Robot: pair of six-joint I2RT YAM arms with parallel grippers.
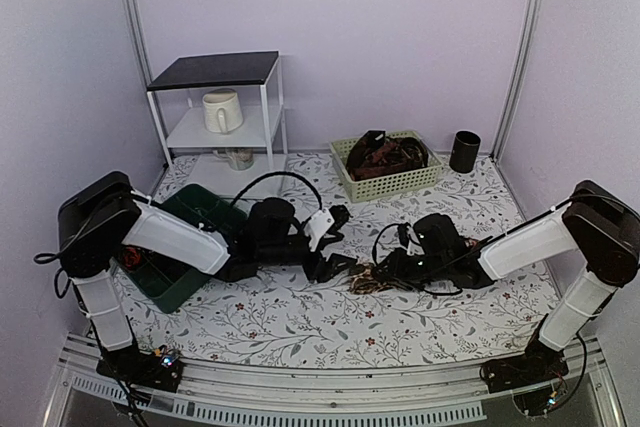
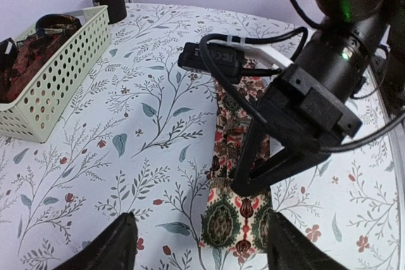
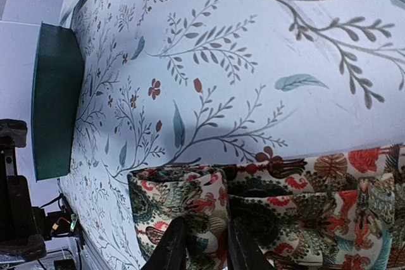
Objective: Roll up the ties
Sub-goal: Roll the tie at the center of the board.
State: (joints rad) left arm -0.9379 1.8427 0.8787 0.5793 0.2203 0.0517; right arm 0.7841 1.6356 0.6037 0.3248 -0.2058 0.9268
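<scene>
Your left gripper (image 2: 202, 219) is hanging released at the bottom of its wrist view, jaws spread wide, beside the near end of the tie (image 2: 234, 216). The tie is lying mid-frame on the floral tablecloth (image 2: 126, 124), your right gripper (image 3: 204, 248) is pinching 1 fold, and a basket (image 2: 57, 67) is sitting upper left.

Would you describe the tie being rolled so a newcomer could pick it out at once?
On the flowered tablecloth, look at the middle. The patterned tie lies there, pale with red and green motifs, one end folded between the fingers of the right gripper. The other ties are darker and sit in the basket.
</scene>
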